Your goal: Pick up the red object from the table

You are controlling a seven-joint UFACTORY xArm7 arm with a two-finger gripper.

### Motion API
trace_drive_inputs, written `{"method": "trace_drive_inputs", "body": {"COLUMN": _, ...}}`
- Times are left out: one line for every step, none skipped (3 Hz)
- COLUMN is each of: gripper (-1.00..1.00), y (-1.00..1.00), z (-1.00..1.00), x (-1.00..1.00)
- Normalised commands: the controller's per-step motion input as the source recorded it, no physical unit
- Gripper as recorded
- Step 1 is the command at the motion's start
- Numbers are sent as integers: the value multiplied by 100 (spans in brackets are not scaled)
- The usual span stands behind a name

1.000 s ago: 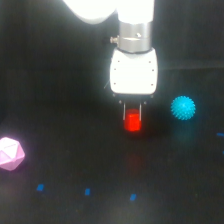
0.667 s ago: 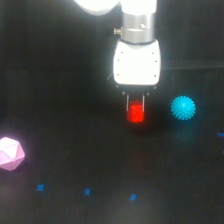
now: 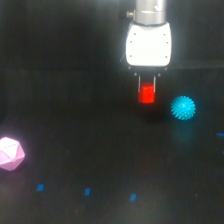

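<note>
The red object (image 3: 146,94) is a small bright red-orange block held between the two thin fingers of my gripper (image 3: 146,93), which is shut on it. It hangs a little above the black table (image 3: 90,140), under the white gripper body at the upper middle-right of the exterior view. A faint shadow lies on the table just below the block.
A cyan spiky ball (image 3: 183,108) sits on the table just to the exterior view's right of the held block. A pink faceted polyhedron (image 3: 10,153) rests at the far left. Small blue marks (image 3: 87,191) dot the table's near part.
The gripper has risen with the red object in it and shifted slightly to the exterior view's right. The ball and the polyhedron have stayed put.
</note>
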Motion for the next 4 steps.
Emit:
{"method": "trace_drive_inputs", "body": {"gripper": -74, "y": -100, "z": 88, "x": 42}}
{"method": "trace_drive_inputs", "body": {"gripper": -100, "y": -52, "z": 50, "x": 32}}
{"method": "trace_drive_inputs", "body": {"gripper": -80, "y": -41, "z": 82, "x": -65}}
{"method": "trace_drive_inputs", "body": {"gripper": -86, "y": -93, "z": 64, "x": 23}}
